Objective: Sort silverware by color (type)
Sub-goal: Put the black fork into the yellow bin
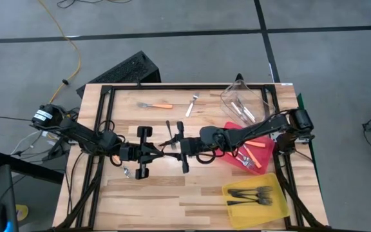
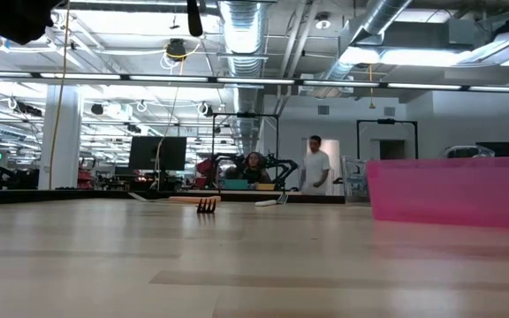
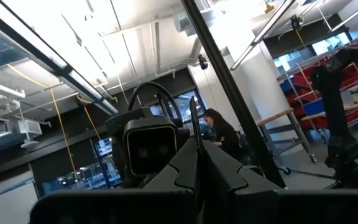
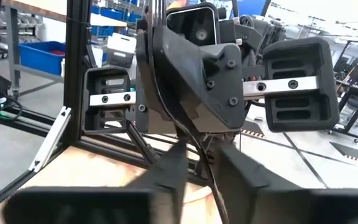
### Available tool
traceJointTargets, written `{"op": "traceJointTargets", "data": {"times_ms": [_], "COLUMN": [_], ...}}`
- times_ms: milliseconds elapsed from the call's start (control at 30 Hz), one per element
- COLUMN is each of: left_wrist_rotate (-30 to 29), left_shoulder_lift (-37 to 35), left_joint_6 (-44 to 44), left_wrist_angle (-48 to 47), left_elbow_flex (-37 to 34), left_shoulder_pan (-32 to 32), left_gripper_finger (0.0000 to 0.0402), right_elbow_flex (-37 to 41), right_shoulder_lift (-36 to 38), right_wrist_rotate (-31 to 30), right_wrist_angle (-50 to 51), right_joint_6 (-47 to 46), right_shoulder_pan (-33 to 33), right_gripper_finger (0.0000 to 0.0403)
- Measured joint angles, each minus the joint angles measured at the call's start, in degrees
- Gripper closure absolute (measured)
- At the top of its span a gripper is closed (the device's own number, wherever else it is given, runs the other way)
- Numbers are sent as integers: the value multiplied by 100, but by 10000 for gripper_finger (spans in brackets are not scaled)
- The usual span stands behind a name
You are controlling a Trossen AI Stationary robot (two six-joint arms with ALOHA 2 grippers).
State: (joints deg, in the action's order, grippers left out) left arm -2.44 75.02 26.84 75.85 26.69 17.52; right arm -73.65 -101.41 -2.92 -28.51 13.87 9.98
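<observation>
High view: left gripper [image 1: 161, 149] and right gripper [image 1: 172, 145] meet nose to nose at table centre, a thin black plastic fork [image 1: 171, 133] between them. Orange-handled metal fork [image 1: 155, 105] and pale silver fork [image 1: 191, 105] lie at far edge.

Left wrist: fingers pinched on the fork's stem.

Right wrist: fingers narrow around it; firm contact unclear.

Judgement: arm-to-arm handover. Next: right secures grip, left releases, carry to yellow plastic bin [image 1: 278, 205].
</observation>
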Motion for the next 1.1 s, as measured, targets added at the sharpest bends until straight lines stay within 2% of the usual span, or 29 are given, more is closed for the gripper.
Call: {"op": "traceJointTargets", "data": {"times_ms": [133,167,433,767,933,1100], "left_wrist_rotate": [-91,-106,-546,-588,-1024,-1571], "left_shoulder_lift": [-8,-13,-13,-20,-352,-1076], "left_joint_6": [-77,-125,-351,-529,-632,-618], "left_wrist_angle": [-18,-15,-45,-588,-1104,-2044], "left_elbow_flex": [-2,-1,-2,-8,-8,-8], "left_shoulder_pan": [-2,-4,4,17,76,92], "left_gripper_finger": [401,401,384,272,224,203], "right_elbow_flex": [0,0,0,0,1,-4], "right_shoulder_lift": [0,0,2,2,95,420], "right_wrist_rotate": [-4,-75,-345,-343,-374,-459], "right_wrist_angle": [61,72,170,221,373,747], "right_joint_6": [86,112,79,37,61,145], "right_shoulder_pan": [0,3,59,57,52,59], "right_gripper_finger": [369,379,379,380,380,380]}}
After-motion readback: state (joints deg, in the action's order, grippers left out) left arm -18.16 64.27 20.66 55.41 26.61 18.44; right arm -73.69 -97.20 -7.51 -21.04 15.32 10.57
